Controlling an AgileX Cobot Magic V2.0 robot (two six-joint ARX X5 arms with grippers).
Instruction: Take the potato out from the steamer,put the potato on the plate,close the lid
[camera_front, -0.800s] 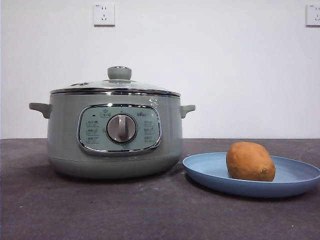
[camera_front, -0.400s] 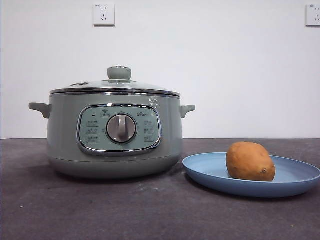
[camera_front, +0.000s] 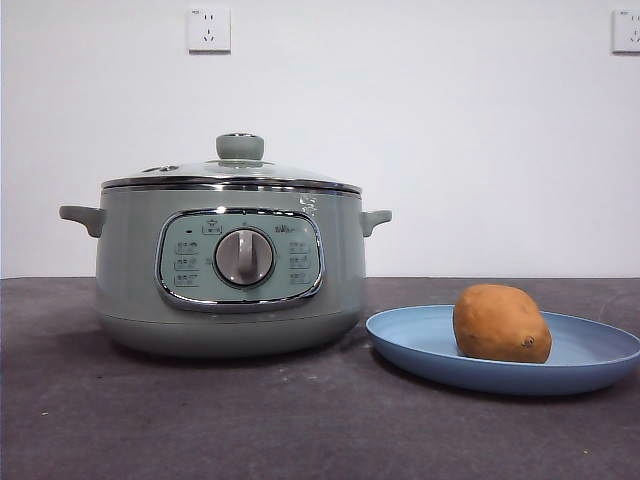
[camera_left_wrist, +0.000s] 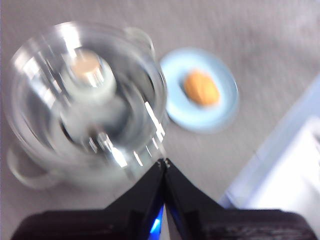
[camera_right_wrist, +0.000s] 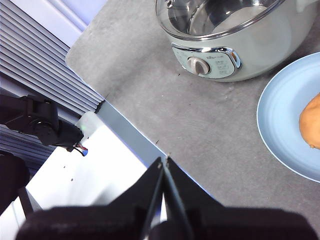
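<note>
The steamer (camera_front: 229, 270) stands on the counter (camera_front: 250, 420) at the left of the front view, its control panel (camera_front: 240, 258) facing the camera; the lid (camera_front: 232, 172) sits on top of it; the plate (camera_front: 420, 345) lies on the counter just beside the steamer, to its right and slightly nearer; the potato (camera_front: 501, 323) rests on the plate; two wall sockets (camera_front: 208, 28) sit high on the wall behind.

no visible change since earlier
</note>
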